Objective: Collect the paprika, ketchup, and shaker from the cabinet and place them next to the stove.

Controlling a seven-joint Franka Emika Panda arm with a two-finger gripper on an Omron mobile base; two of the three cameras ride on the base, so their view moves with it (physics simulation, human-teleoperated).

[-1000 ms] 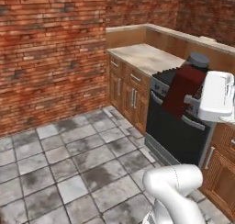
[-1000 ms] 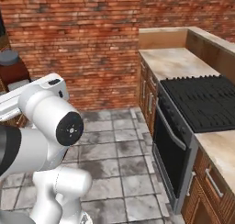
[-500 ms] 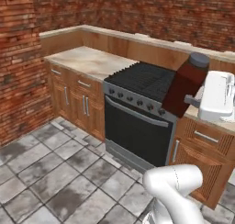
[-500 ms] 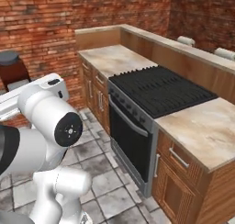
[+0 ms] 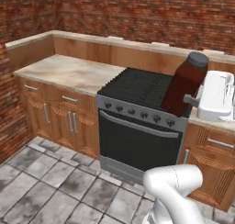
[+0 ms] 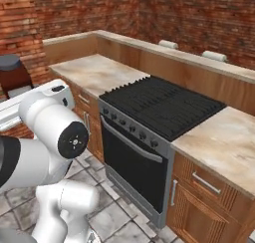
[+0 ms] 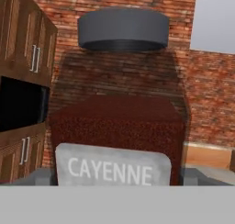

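Swinging with the driving base, both base cameras had carried the stove (image 5: 137,87) from the side of the picture to its middle, and the brick corner and tiled floor had slid out toward 9 o'clock; the jar had kept its place against the hand. Held upright in the gripper (image 5: 190,99), the paprika (image 5: 183,85), a wide dark red jar with a dark cap and a pale label reading CAYENNE, hung at about 2 o'clock in the left base view, in front of the cooktop's right edge. The jaws stood wide, clamped on the jar's lower body, as the hand view showed, with the jar (image 7: 120,113) directly ahead and its long axis vertical. In the right base view the jar's cap (image 6: 9,62) peeked out at 9 o'clock behind the arm. Two landing spots flanked the range: a broad bare stretch of marbled counter (image 5: 69,71) at 9 o'clock of the stove, and a shorter stretch of counter (image 6: 224,137) on its other side. Either looked roomy enough; the raised wooden backsplash (image 5: 114,53) behind bounded any reach.
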